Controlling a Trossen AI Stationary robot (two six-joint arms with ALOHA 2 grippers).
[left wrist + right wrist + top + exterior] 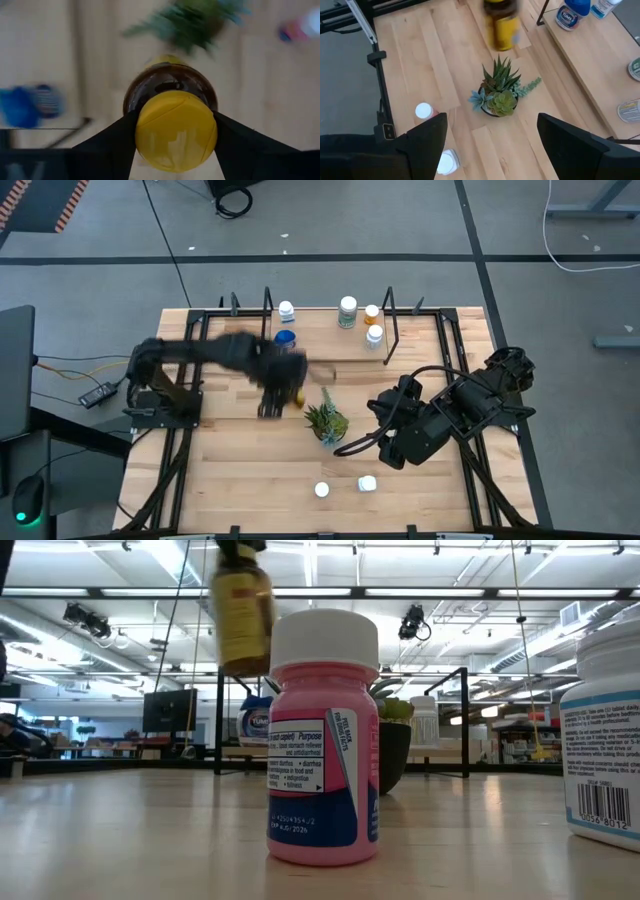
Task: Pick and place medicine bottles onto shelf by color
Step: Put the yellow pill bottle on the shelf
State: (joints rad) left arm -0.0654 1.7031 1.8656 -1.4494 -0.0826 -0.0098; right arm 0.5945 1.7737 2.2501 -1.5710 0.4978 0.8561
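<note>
High view: left gripper [283, 392] sits mid-worktop, blurred, just left of the plant [327, 422], a yellow bit showing at its tip. Shelf [420, 338] runs along the far side of the worktop [230, 470]; on it a blue bottle [285, 338], a white-capped bottle [287, 310], a green-labelled bottle [347, 312], an orange bottle [372, 314] and another white bottle [374, 335]. Two white-capped bottles [321, 490] stand at the near edge. Right gripper [392, 442] waits right of the plant.

Low view: dark yellow-labelled bottle [243, 612] hangs in the air, clear of the worktop, behind a pink bottle [322, 740].

Left wrist view: fingers [112, 142] clamp both sides of the dark bottle's yellow lid [176, 130].

Right wrist view: fingers [427, 137] stand wide, nothing between them; plant beyond.
</note>
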